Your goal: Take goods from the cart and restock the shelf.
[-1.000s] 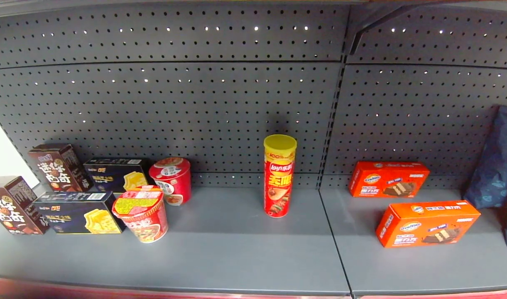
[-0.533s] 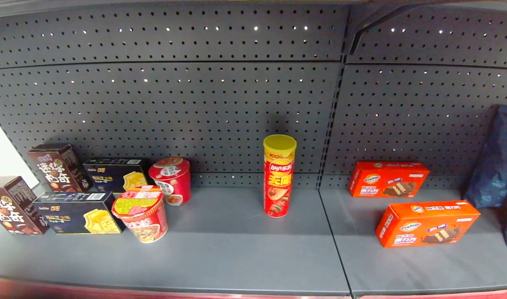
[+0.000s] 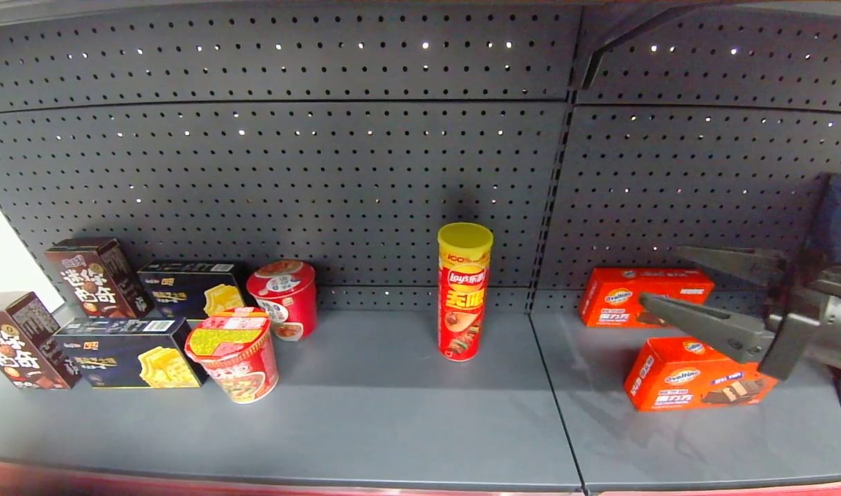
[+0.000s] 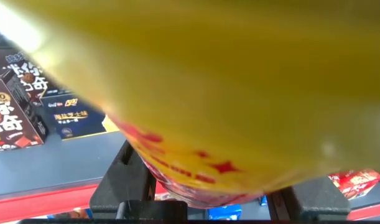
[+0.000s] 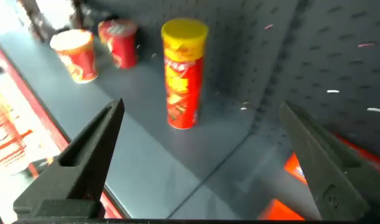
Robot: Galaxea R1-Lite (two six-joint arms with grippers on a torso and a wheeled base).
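1. The right gripper (image 3: 661, 275) hangs over the right part of the shelf (image 3: 392, 420), above the two orange boxes, its two dark fingers spread wide with nothing between them.
2. The left gripper (image 4: 208, 193) is closed around a yellow and red package (image 4: 227, 93), which sits close against the left wrist camera. Red star marks show on its yellow face; no writing on it can be made out.
3. A chip can (image 3: 464, 293) stands upright near the back wall (image 3: 324, 172), just left of the seam in the shelf. It has a yellow lid and a red label printed in yellow and white.
4. The rear orange box (image 3: 616, 297) and the front orange box (image 3: 689, 382) lie flat, each with a picture of a chocolate bar.
5. At the left stand two red noodle cups (image 3: 235, 355), two dark blue boxes (image 3: 131, 351) and two brown boxes (image 3: 14, 341), the brown ones bearing large white characters.
6. Bare shelf runs along the whole front edge, and wide gaps lie on both sides of the chip can.
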